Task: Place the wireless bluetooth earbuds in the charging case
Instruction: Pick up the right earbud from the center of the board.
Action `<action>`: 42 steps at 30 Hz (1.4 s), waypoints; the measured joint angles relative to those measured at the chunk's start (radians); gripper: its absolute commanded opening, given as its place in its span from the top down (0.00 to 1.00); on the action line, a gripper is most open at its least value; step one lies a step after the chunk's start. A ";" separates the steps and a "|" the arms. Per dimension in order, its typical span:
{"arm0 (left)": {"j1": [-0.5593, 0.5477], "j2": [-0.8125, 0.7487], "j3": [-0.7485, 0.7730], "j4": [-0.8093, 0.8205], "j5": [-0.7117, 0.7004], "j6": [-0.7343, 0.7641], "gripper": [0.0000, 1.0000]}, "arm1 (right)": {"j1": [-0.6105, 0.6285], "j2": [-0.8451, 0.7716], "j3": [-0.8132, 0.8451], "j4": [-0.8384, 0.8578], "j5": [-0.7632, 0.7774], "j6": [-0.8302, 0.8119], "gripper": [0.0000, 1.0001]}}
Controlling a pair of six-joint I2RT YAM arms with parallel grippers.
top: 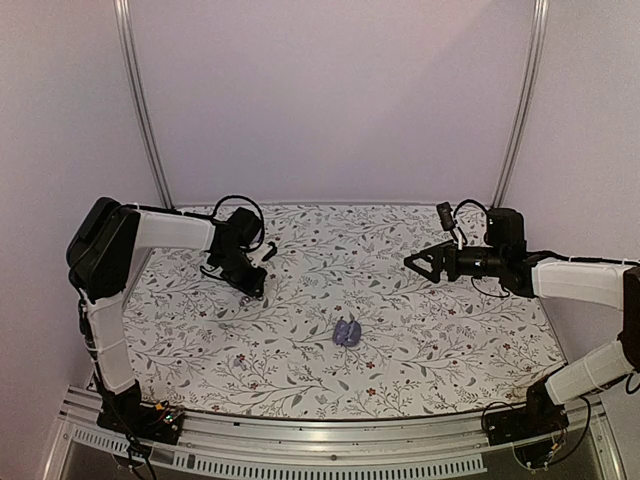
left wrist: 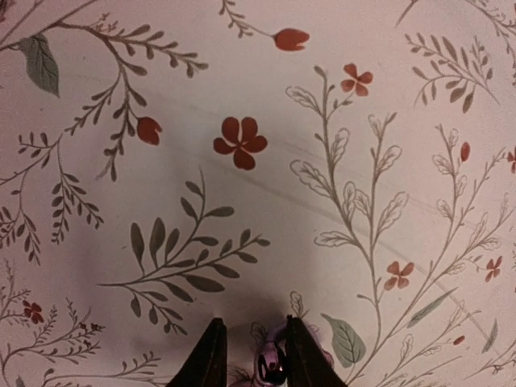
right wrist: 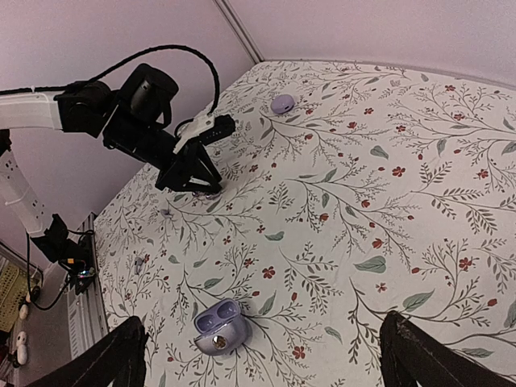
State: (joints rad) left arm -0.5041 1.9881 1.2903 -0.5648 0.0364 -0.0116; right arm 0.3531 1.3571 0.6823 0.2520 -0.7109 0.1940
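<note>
Lavender earbud lying at left end effector; charging case well apart.

I see soft, even, pink-tinted light from overhead. The floral cloth carries faint shadows; a dim patch lies just beyond the left gripper. The right wrist view bends at its edges; the charging case glints.

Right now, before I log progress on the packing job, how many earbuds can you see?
2: one earbud sits under the left gripper, down at the floral cloth; the other earbud lies loose near the cloth's far left corner. None seems to sit in the charging case.
</note>
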 measured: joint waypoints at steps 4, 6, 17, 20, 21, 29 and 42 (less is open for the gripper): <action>0.000 -0.002 0.000 -0.002 -0.004 -0.001 0.74 | 0.000 0.000 0.000 -0.002 0.000 0.000 0.01; 0.000 -0.003 0.000 -0.006 -0.006 -0.001 0.74 | 0.000 0.000 0.000 -0.002 0.000 0.000 0.01; 0.000 -0.013 -0.002 -0.046 -0.019 0.000 0.82 | 0.000 0.000 0.000 -0.003 0.000 0.000 0.01; 0.000 -0.013 -0.002 -0.046 -0.016 0.001 0.84 | 0.000 0.000 0.000 -0.003 0.000 0.000 0.01; 0.000 -0.013 -0.002 -0.045 -0.014 0.000 0.85 | 0.000 0.000 0.000 -0.003 0.000 0.000 0.01; -0.013 -0.010 0.001 -0.026 0.037 0.004 0.93 | 0.000 0.000 0.000 -0.005 0.001 0.000 0.01; -0.105 0.027 0.047 0.030 0.072 0.027 0.96 | 0.000 0.000 0.000 -0.005 0.000 0.000 0.01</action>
State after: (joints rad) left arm -0.6094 2.0151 1.3369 -0.5346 0.1089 0.0151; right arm 0.3534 1.3571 0.6823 0.2466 -0.7105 0.1940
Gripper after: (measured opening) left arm 0.076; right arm 0.990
